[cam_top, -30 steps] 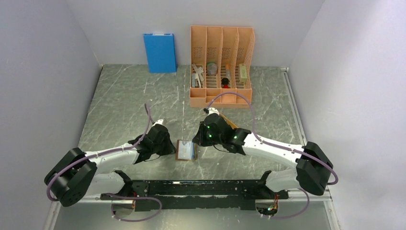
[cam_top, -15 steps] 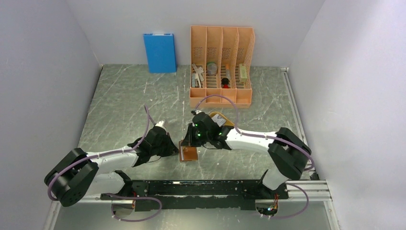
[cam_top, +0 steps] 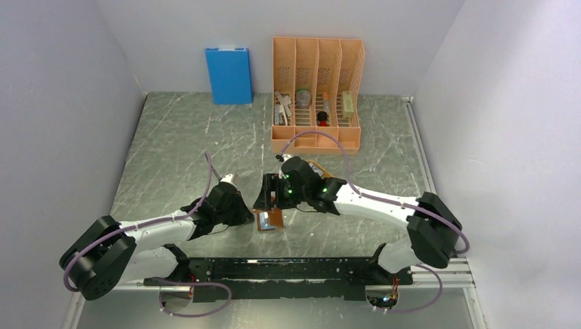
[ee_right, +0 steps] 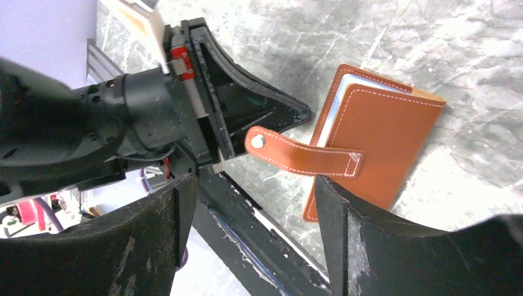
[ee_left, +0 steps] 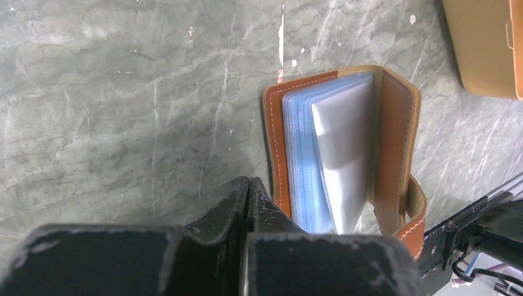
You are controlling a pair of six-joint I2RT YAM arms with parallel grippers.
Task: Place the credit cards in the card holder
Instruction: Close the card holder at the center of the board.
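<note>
The brown leather card holder (cam_top: pixel 270 220) lies near the front edge between my two arms. In the left wrist view it (ee_left: pixel 395 135) gapes half open, with bluish sleeves and one pale grey sheet (ee_left: pixel 342 154) standing among them; I cannot tell whether that sheet is a credit card or a sleeve. The right wrist view shows its cover (ee_right: pixel 385 139) folded most of the way over and the snap tab (ee_right: pixel 302 154) sticking out loose. My left gripper (ee_left: pixel 248 180) is shut, its tips on the table at the holder's left edge. My right gripper (ee_right: pixel 256 206) hangs open just above the holder, holding nothing.
A tall orange desk organizer (cam_top: pixel 317 92) with small items stands at the back, and a blue box (cam_top: pixel 228 74) leans on the wall to its left. An orange tray (ee_left: pixel 487 43) lies just beyond the holder. Grey walls close both sides.
My right gripper swung left over the holder and opened. The holder's cover, lying open with sleeves showing a second ago, has folded partway over. The left gripper stayed shut in place.
</note>
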